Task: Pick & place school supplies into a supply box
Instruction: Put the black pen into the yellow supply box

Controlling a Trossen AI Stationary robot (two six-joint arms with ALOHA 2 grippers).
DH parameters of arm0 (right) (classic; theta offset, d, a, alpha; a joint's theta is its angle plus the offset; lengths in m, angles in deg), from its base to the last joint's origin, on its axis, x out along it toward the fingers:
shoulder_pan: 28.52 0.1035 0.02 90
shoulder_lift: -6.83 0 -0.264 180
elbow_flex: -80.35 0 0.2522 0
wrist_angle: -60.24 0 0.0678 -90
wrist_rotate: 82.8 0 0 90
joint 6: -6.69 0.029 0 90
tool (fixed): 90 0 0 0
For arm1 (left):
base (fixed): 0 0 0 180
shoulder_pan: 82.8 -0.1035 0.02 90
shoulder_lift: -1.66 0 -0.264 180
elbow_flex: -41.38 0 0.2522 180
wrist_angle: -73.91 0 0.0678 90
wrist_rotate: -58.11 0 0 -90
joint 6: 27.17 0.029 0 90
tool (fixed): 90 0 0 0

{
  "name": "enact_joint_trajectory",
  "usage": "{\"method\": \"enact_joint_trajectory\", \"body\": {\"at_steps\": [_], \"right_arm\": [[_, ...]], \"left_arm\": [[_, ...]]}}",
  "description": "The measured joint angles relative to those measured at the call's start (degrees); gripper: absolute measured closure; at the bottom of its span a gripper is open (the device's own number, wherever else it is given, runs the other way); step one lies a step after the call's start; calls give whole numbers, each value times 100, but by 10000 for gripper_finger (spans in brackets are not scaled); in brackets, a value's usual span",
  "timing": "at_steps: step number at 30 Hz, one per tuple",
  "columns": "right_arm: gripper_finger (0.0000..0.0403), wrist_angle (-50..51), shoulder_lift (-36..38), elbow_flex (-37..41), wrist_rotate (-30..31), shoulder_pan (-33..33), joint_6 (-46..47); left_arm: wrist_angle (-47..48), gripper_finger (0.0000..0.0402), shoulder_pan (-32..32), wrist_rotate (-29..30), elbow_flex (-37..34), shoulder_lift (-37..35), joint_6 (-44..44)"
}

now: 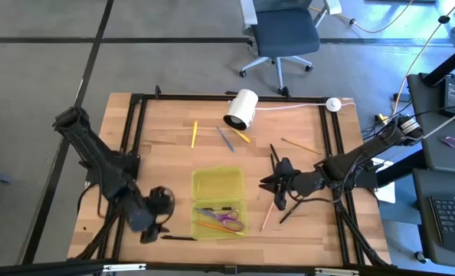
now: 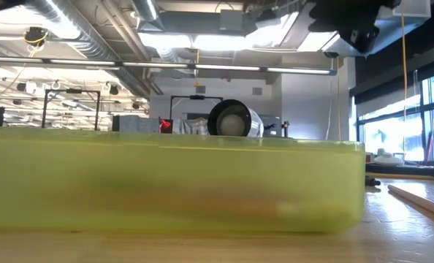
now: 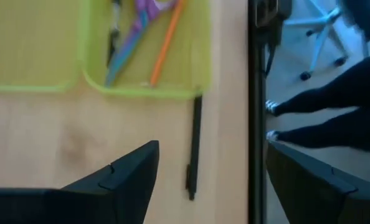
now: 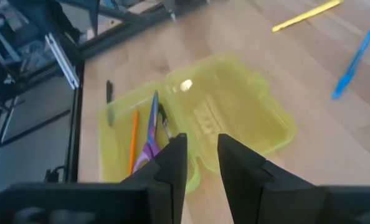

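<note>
The left gripper (image 3: pixel 210 180) has its fingers (image 3: pixel 132 171) spread wide, and a black pen (image 3: pixel 195 146) lies on the desk (image 1: pixel 166 165) in the gap between them, untouched. That pen rests just outside the supply box (image 1: pixel 218 184), off the box's left side near its front-left corner. Inside the box at its front end sit the purple-handled scissors (image 1: pixel 226 217), an orange pencil (image 3: pixel 166 43) and a dark pen.

The right gripper (image 4: pixel 202 165) hovers on the box's other side with its fingers (image 4: pixel 172 163) close together, a narrow gap between them and nothing held.

Beyond the box, away from its filled end, a yellow pencil (image 1: pixel 194 134), a blue pen (image 1: pixel 226 140) and more pencils are scattered near a white cylinder (image 1: pixel 241 109).

The step in hand looks like picking up the black pen. The next move calls for lowering the left fingers astride it, closing, then lifting it over the box wall.
</note>
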Motion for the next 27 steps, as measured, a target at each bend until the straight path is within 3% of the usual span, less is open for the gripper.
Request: {"method": "enact_joint_trajectory", "body": {"at_steps": [14,19,27], "right_arm": [[309,-217,22,260,379,-20,162],[309,-212,22,260,491,-20,224],[309,-188,22,260,521,-20,302]], "left_arm": [[-14,123,937,145,36,1804,-1350],[0,123,982,253,381,2224,-1167],[892,123,962,216,1032,2971,-1250]]}}
